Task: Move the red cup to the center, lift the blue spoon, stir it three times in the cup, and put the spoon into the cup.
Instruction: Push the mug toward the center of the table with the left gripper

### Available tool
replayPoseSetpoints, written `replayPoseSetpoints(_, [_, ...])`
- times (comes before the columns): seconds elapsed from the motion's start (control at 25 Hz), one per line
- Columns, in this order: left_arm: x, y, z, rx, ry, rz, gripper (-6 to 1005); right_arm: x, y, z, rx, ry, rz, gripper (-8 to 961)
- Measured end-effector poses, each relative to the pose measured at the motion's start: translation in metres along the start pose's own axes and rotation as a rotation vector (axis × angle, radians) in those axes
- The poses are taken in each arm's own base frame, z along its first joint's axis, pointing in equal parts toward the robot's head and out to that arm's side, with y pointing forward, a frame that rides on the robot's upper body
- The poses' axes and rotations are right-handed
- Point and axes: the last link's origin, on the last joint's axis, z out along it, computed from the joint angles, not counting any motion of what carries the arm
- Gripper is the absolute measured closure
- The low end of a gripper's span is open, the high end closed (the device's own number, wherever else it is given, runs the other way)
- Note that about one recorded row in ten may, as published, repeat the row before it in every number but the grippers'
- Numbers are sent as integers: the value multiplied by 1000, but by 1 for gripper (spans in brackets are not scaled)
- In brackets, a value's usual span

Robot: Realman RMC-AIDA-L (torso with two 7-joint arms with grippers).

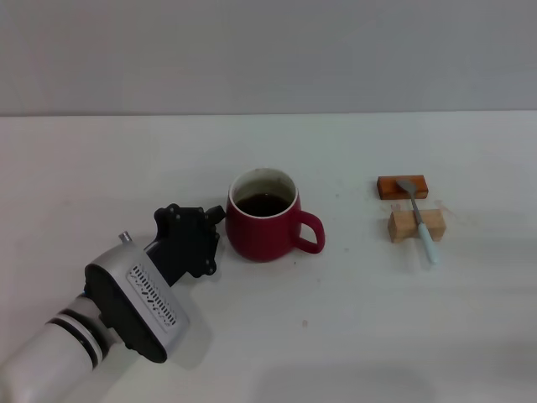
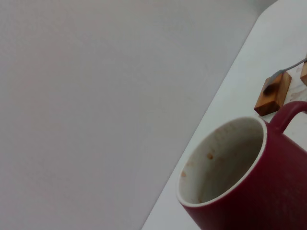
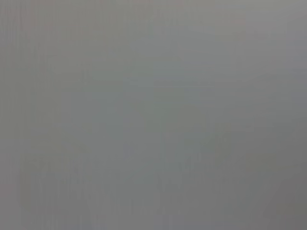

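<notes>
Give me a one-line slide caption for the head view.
Left gripper beside the red cup; blue spoon rests across two wooden blocks.

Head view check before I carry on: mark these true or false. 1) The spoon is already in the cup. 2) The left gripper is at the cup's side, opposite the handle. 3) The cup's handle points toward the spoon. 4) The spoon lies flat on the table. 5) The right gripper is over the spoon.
1) False. The spoon lies outside the cup, off to its handle side.
2) True. The left gripper is against the cup's wall, away from the handle.
3) True. The handle faces the side where the spoon is.
4) False. It rests across two wooden blocks, raised off the table.
5) False. The right gripper is not in view; its wrist view shows only plain grey.
</notes>
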Motion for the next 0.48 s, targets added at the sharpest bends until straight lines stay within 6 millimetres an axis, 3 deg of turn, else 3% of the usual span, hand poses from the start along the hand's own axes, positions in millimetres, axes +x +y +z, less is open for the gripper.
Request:
replayPoseSetpoints(0.28, [-10, -14, -4, 90, -48, -87, 960, 0, 1, 0, -3, 1, 2, 158])
replayPoseSetpoints(0.36, [-23, -37, -11, 235, -88, -264, 959, 1, 3, -1, -16, 8, 1, 158])
replayPoseSetpoints(0.48, [-33, -53, -19, 337, -93, -413, 958, 2, 4, -2, -21, 12, 0, 158])
